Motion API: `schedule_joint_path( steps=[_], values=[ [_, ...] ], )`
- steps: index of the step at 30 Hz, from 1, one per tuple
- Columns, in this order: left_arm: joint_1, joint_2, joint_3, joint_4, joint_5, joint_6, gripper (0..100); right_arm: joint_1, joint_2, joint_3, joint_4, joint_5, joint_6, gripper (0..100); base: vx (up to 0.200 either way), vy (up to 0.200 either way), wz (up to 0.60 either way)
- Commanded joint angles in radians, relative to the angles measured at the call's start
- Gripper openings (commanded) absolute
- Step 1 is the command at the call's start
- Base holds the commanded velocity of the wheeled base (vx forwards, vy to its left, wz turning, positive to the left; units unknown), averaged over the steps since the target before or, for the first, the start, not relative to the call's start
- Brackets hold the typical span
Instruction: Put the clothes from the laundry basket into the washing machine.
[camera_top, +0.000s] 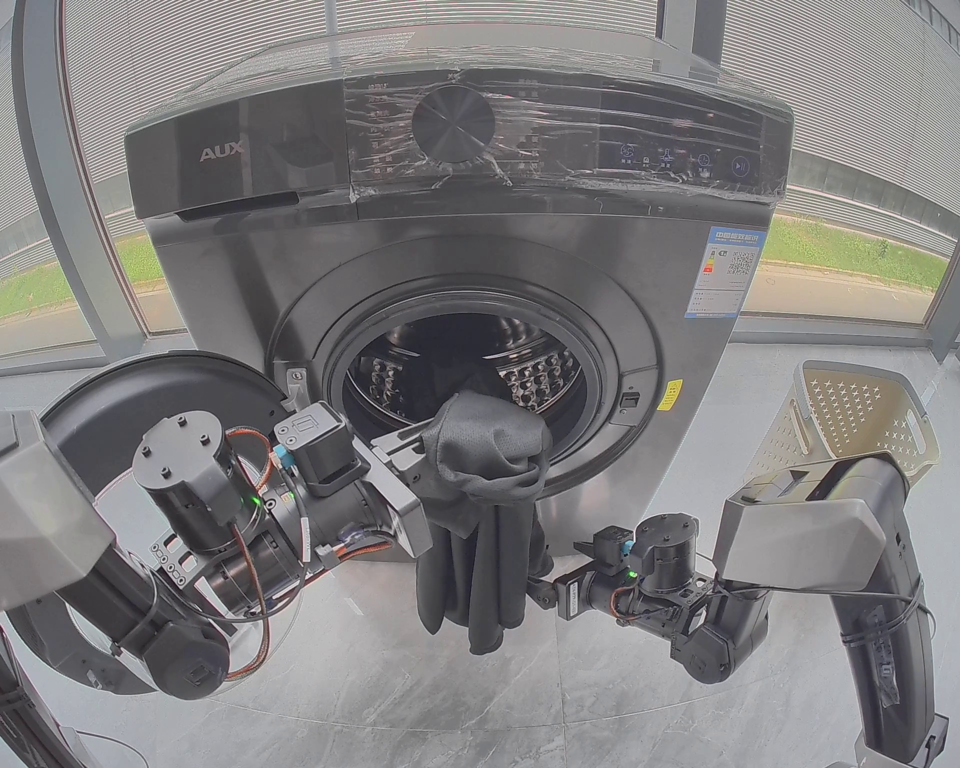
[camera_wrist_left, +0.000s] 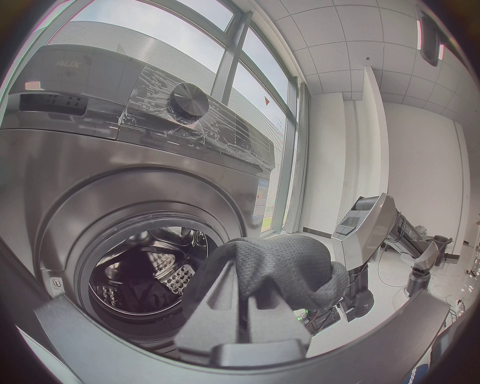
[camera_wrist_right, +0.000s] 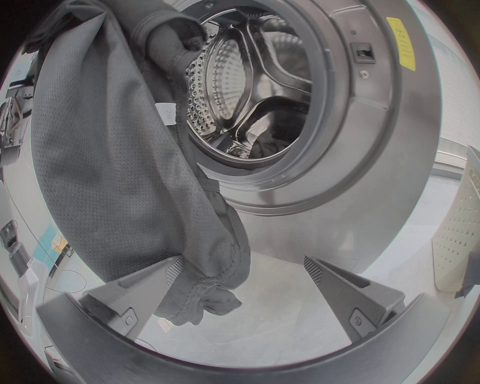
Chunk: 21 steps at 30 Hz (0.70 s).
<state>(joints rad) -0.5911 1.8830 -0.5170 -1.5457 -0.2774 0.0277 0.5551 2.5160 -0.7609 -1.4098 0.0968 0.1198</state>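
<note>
A dark grey garment hangs in front of the washing machine's round opening, its lower end reaching below the door ring. My left gripper is shut on its top fold; in the left wrist view the cloth drapes over the closed fingers. My right gripper sits low beside the garment's hanging end and is open. In the right wrist view the hem dangles between the spread fingers, close to one of them. Dark clothes lie inside the drum.
The machine's door stands swung open at the left, behind my left arm. A cream perforated laundry basket is tilted on the floor to the right of the machine. Bare tiled floor lies in front.
</note>
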Motion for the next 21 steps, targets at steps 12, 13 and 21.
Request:
schedule_joint_path(
  steps=[12,13,21],
  values=[
    [0.002,0.018,0.002,-0.001,0.001,0.0,0,0.034,0.066,-0.04,-0.146,0.073,-0.009,0,0.0,0.0,0.0],
    [0.002,0.019,0.0,-0.001,0.001,-0.002,0,0.034,0.064,-0.037,-0.149,0.073,-0.009,0,0.0,0.0,0.0],
    [0.013,0.03,-0.008,-0.001,0.009,-0.009,0,0.017,-0.06,0.101,-0.152,0.069,0.0,0,0.0,0.0,0.0]
  ],
)
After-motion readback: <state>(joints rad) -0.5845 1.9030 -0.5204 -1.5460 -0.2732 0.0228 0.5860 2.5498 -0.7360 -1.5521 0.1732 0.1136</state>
